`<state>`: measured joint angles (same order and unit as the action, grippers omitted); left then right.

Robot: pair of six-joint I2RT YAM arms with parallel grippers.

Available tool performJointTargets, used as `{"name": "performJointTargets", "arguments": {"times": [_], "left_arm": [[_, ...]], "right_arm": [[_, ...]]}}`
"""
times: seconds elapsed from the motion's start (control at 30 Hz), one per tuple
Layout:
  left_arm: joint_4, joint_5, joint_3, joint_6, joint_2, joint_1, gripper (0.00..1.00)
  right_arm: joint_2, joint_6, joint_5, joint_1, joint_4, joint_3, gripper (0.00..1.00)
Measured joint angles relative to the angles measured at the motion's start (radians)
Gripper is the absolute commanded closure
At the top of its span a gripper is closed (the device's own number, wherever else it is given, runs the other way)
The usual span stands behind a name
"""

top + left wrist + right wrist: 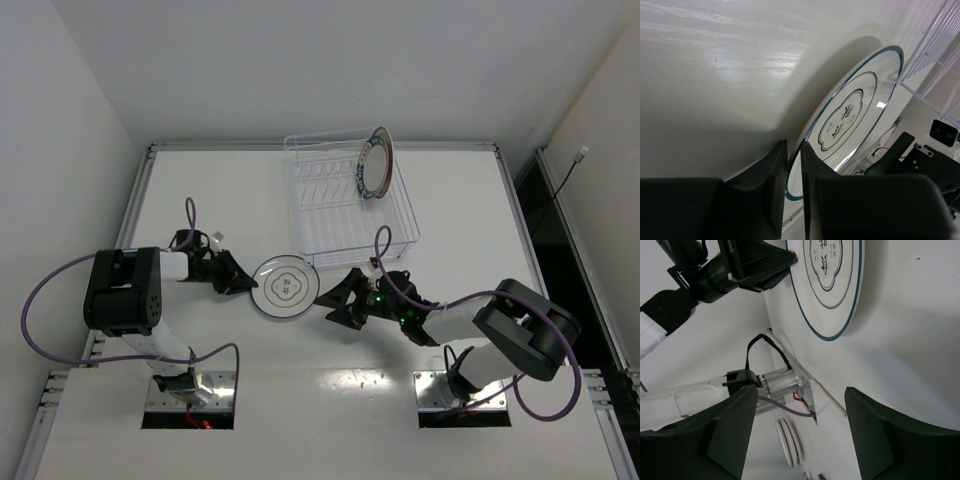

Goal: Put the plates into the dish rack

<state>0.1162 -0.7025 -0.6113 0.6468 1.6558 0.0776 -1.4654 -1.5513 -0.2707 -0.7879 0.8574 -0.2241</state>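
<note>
A white plate with thin dark rings and a grey centre figure point(285, 286) lies low over the table in front of the dish rack point(296, 200). My left gripper point(249, 283) is shut on its left rim. In the left wrist view the rim passes between the two dark fingers point(775, 190), and the plate point(855, 115) stretches away from them. My right gripper point(330, 300) stands open just right of the plate, holding nothing. Its wrist view shows the plate point(832, 285) ahead of the wide-apart fingers point(735, 425). A plate with a dark blue-green rim point(376, 163) stands upright in the rack's far right corner.
The rack's white wires point(935, 55) are close beyond the held plate. Both arm bases and their purple cables point(60, 275) sit at the near edge. Raised table borders run along the left point(138, 200) and right point(510, 200) sides.
</note>
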Motion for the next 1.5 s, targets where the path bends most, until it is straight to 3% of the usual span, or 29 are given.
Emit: {"name": "performJointTargets", "arguments": {"times": [0.17, 0.3, 0.57, 0.87, 1.03, 1.2, 1.5], "left_arm": [[-0.004, 0.01, 0.019, 0.017, -0.033, 0.0, 1.0], [0.113, 0.099, -0.002, 0.012, -0.134, 0.012, 1.0], [0.347, 0.297, -0.261, -0.04, -0.375, 0.132, 1.0], [0.407, 0.244, -0.33, -0.009, -0.459, 0.147, 1.0], [0.385, 0.138, -0.338, 0.046, -0.483, 0.147, 1.0], [0.339, 0.048, -0.334, 0.101, -0.491, 0.122, 1.0], [0.234, 0.025, -0.25, 0.209, -0.535, -0.081, 1.0]], "right_arm": [[0.037, 0.011, -0.005, 0.008, -0.013, 0.015, 0.33], [0.089, 0.04, -0.021, 0.014, -0.054, 0.015, 0.33], [0.335, 0.215, 0.013, 0.027, -0.346, -0.064, 0.33], [0.363, 0.32, 0.031, 0.039, -0.422, -0.121, 0.33], [0.301, 0.363, 0.023, 0.052, -0.427, -0.193, 0.33], [0.176, 0.34, -0.005, 0.085, -0.309, -0.237, 0.31], [-0.061, 0.237, -0.08, 0.13, -0.138, -0.377, 0.3]]}}
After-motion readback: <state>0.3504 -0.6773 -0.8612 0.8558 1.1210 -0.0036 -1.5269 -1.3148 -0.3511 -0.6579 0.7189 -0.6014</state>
